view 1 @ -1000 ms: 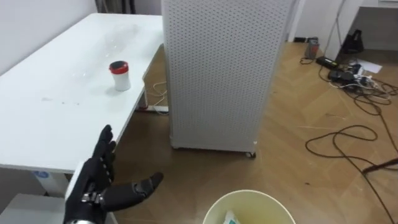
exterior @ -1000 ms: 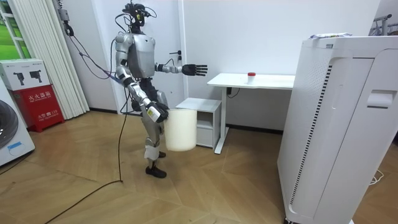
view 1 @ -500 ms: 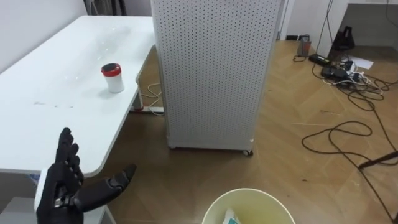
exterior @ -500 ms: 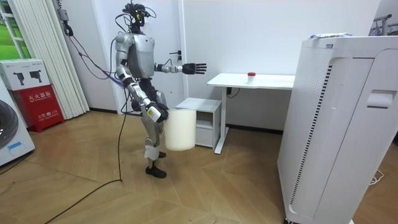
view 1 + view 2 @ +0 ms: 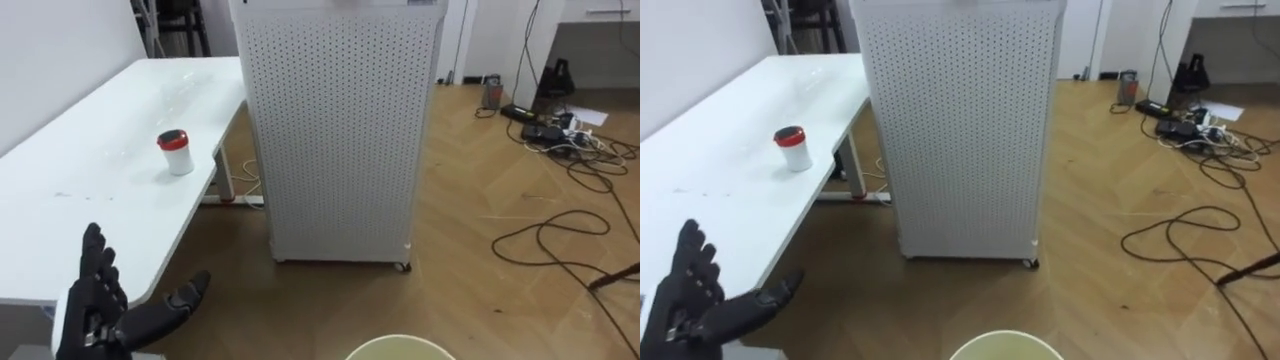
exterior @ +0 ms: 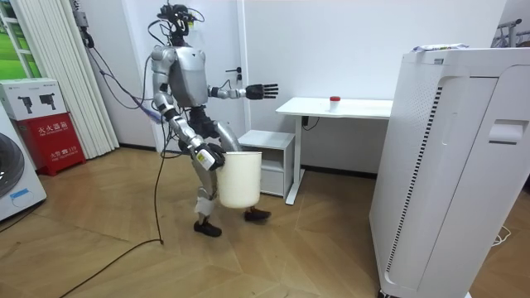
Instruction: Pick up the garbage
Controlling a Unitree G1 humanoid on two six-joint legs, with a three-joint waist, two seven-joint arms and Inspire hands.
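Small white cup with a red lid (image 5: 176,152): standing upright on the long white table top (image 5: 90,205), near the table's right edge and well apart from both hands. The black left hand (image 5: 100,312) is hovering over the near end of the table, fingers straight and close together, thumb pointing out to the right, holding nothing. In the room view, the right hand (image 6: 212,156) is sitting at the rim of a cream plastic bucket (image 6: 240,178) hanging at hip height; it is clasping the rim. The robot is standing short of the table, one foot ahead of the other.

Surroundings: a tall white perforated metal cabinet (image 5: 335,130) is standing just beside the table on a herringbone wood floor (image 5: 470,250), where black cables (image 5: 560,232) are lying in loops. A low white drawer unit (image 6: 269,157) is sitting beside the table.
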